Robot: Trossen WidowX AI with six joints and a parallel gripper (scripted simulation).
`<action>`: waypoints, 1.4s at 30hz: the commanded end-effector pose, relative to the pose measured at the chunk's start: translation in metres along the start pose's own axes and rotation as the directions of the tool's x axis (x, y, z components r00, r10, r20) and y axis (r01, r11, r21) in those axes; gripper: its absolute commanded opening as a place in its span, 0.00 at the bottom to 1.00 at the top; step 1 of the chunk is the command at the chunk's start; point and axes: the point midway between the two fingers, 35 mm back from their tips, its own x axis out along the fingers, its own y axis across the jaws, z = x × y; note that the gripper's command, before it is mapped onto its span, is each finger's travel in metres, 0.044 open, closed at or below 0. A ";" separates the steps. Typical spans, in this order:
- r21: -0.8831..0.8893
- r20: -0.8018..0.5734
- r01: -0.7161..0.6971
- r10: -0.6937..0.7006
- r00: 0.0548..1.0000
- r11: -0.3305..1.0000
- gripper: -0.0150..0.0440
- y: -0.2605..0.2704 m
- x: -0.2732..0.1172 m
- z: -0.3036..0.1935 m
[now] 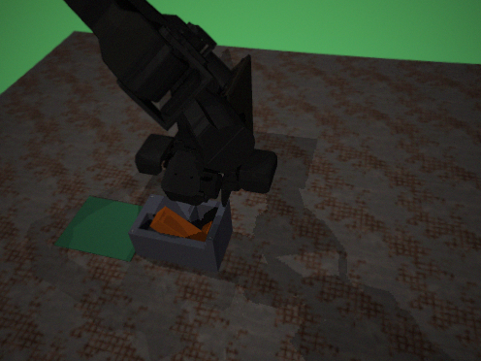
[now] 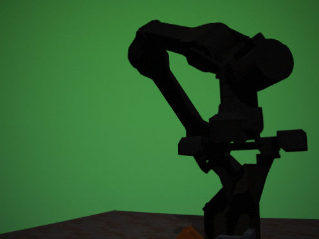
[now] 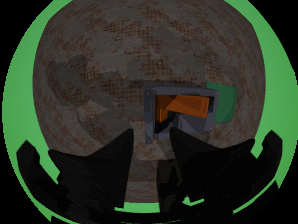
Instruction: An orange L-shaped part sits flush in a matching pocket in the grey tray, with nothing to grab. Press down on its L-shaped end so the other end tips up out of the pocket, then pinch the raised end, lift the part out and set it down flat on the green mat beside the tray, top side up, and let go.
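The orange part point(image 1: 176, 221) point(image 2: 190, 234) point(image 3: 187, 105) is tipped in the pocket of the grey tray point(image 1: 170, 248) point(image 3: 149, 117). Its end toward the green mat point(image 1: 99, 227) point(image 3: 227, 102) is raised above the tray rim, and its L-shaped end is down inside the pocket. My gripper point(image 2: 244, 200) point(image 3: 152, 131) is partly open with nothing between its fingers. In the top view it hangs above and behind the tray; one fingertip shows near the tray's back right corner and the other is hidden. The wrist view shows both fingertips apart, clear of the part.
The green mat lies flat beside the tray, on the left in the top view. The tray's walls stand up around the pocket. The arm's base point(image 1: 243, 97) stands behind the gripper. The brown patterned table surface point(image 1: 368, 204) surrounds the tray and mat.
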 end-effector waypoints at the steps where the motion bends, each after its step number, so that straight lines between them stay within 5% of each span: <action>1: 0.001 -0.010 0.002 -0.002 1.000 1.000 0.56 -0.002 -0.009 -0.003; 32: -0.017 -0.012 0.006 -0.006 1.000 1.000 0.60 -0.003 -0.005 -0.003; 35: -0.139 -0.012 0.003 -0.005 1.000 0.990 0.73 -0.009 -0.006 -0.001; 42: -0.647 -0.011 -0.005 -0.002 1.000 0.762 0.73 -0.037 -0.008 0.005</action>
